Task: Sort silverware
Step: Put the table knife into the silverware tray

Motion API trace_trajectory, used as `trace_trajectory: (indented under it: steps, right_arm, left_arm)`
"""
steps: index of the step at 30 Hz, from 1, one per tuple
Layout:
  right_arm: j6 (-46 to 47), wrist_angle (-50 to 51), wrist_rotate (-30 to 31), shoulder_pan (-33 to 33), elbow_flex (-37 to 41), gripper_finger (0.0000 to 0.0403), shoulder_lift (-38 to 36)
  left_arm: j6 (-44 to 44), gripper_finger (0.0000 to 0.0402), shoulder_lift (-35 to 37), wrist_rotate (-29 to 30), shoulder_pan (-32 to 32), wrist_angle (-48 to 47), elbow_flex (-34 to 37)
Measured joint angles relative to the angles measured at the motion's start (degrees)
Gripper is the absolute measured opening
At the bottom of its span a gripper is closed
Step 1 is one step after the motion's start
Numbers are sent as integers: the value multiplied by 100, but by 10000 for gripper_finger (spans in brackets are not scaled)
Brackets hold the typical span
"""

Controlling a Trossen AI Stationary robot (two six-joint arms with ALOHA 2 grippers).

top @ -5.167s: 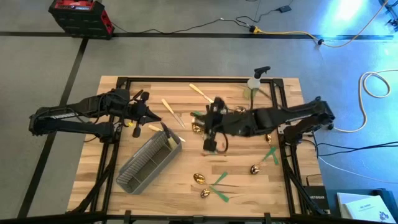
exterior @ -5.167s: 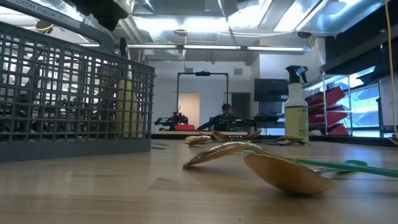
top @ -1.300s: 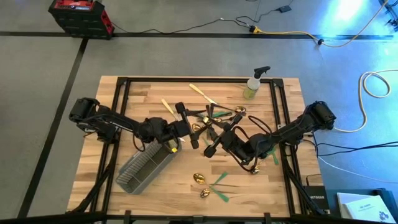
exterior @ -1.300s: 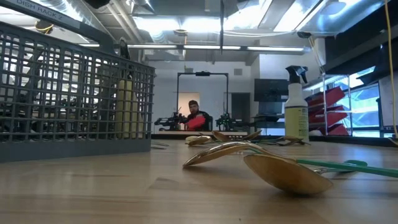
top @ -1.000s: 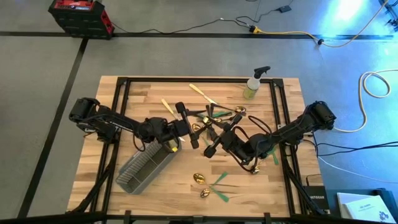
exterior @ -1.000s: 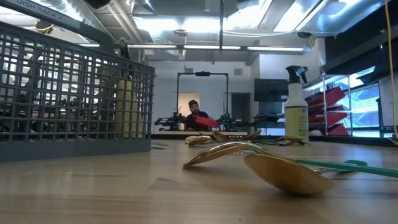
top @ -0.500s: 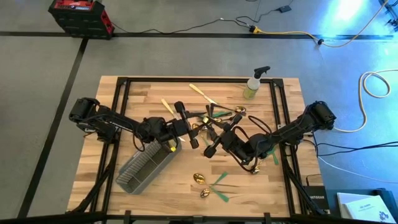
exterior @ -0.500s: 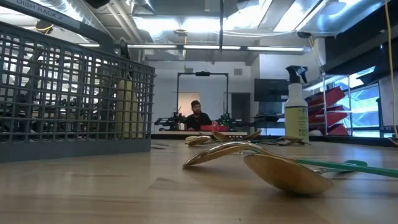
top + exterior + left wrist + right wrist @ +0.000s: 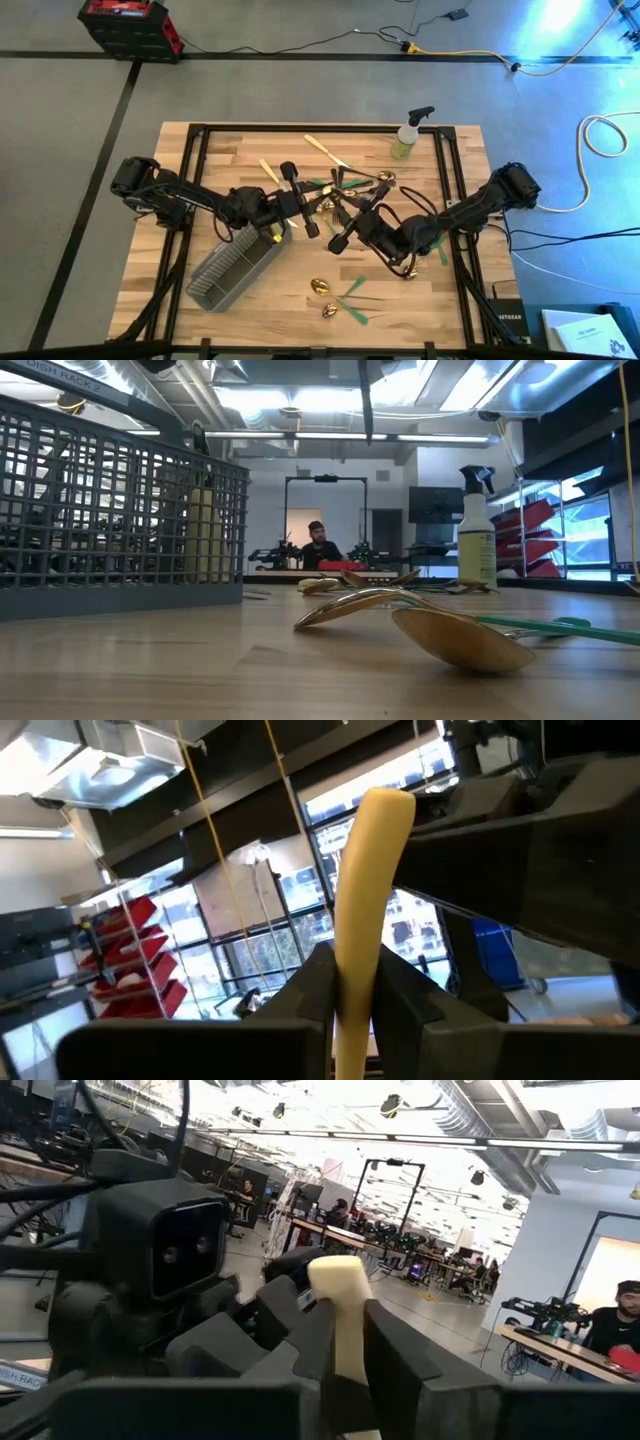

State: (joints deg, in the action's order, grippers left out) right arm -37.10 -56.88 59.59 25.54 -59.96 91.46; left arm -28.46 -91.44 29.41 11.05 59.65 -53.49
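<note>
Over the table's middle my left gripper [image 9: 308, 206] and my right gripper [image 9: 342, 226] face each other, both raised and both shut on one cream-handled piece of silverware [image 9: 368, 890], which stands roughly upright between them. Its head is hidden. A slim dark tip [image 9: 365, 395] hangs into the top of the low view; what it belongs to, I cannot tell. More silverware lies flat on the table: gold spoons [image 9: 321, 287], green-handled pieces [image 9: 352, 292], cream-handled ones [image 9: 324, 150] and a heap [image 9: 352, 184] at the far middle. My left gripper pinches the cream handle [image 9: 352, 982] between its two fingers [image 9: 312, 982], which lie across it and point about level toward the table's right. The handle rises well past the fingers to its rounded free end [image 9: 392, 802], clear of the table. My right gripper pinches the same cream handle just below its rounded free end [image 9: 336, 1280], between its two fingers [image 9: 312, 1338]. The fingers lie across the handle and point about level toward the table's left. The piece stands near upright, clear of the table.
A grey wire-mesh caddy [image 9: 236, 262] lies slanted at the near left, just below my left arm, with a cream handle in it [image 9: 205, 530]. A spray bottle [image 9: 408, 134] stands at the far right. People sit in the room behind [image 9: 318, 542].
My left gripper has shut on the cream handle that my right gripper holds up. Both arms have stayed where they were, and the piece has kept its place between them.
</note>
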Motion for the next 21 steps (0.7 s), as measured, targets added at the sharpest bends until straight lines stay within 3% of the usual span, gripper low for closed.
trace_trajectory:
  steps: [9, 21]
  right_arm:
    - [-657, -8, 106, 121, -4, 34, 0]
    - [-1136, -7, 1041, 501, -11, 37, 0]
  left_arm:
    - [-7, 25, -2, 15, 4, -31, 0]
    - [-476, 25, -7, 37, 15, -86, 2]
